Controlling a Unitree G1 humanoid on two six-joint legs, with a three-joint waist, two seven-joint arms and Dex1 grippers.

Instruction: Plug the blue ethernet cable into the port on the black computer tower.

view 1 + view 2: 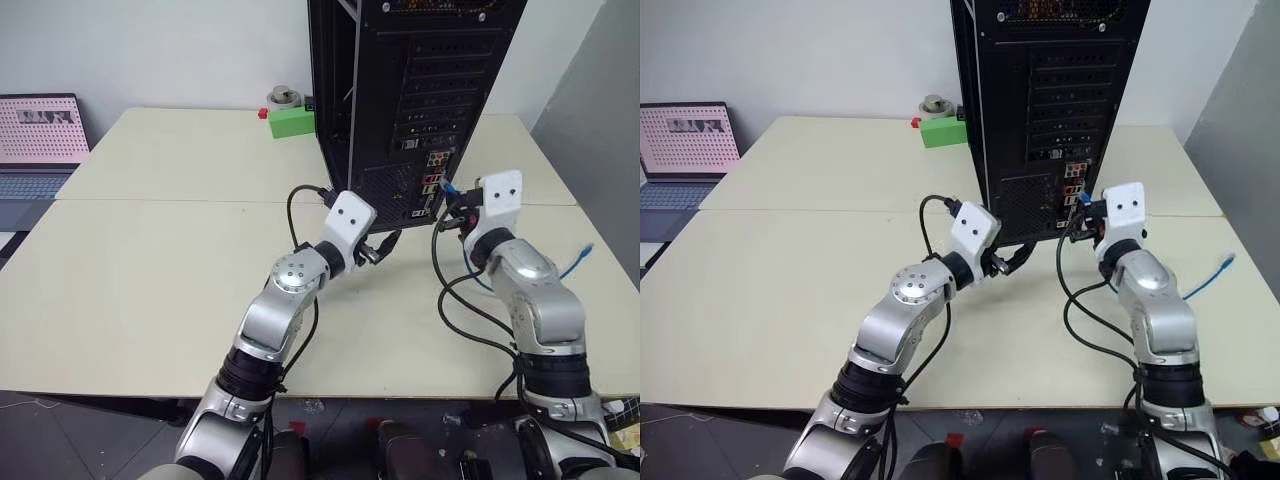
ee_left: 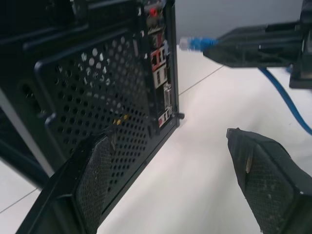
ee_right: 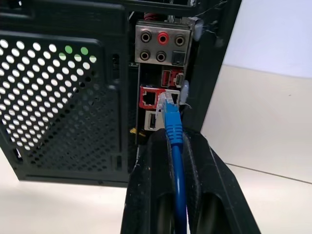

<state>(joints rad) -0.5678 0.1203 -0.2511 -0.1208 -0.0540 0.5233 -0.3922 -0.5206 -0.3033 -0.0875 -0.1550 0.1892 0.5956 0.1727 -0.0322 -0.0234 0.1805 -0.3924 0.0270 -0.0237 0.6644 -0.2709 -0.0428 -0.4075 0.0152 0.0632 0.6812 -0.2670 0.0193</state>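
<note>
Standing upright at the upper centre of the head views, the tower (image 1: 415,90) rests on a cream table (image 1: 150,270) with its perforated rear panel facing the camera. Low on that panel a narrow recessed strip holds the connectors: round audio jacks, one of them red, sit at the top, and below them a red-framed port (image 3: 148,97) lies beside a metal-rimmed socket. The right gripper (image 3: 170,146), at the right of the head views, pinches the cable (image 3: 176,170) between its closed fingers, the cord running up the middle of the right wrist view. The clear plug (image 3: 165,103) pokes past the fingertips and sits right at the port's edge; whether it touches or has entered I cannot tell. Behind the right arm the rest of the blue cord trails over the table toward the right edge, its far end (image 1: 585,252) lying free. The left gripper (image 2: 170,170) hovers at lower centre with its fingers spread wide and holding nothing, near the tower's lower rear corner. A green block (image 1: 290,122) sits left of the tower, and a laptop (image 1: 40,140) stands at the far left.
</note>
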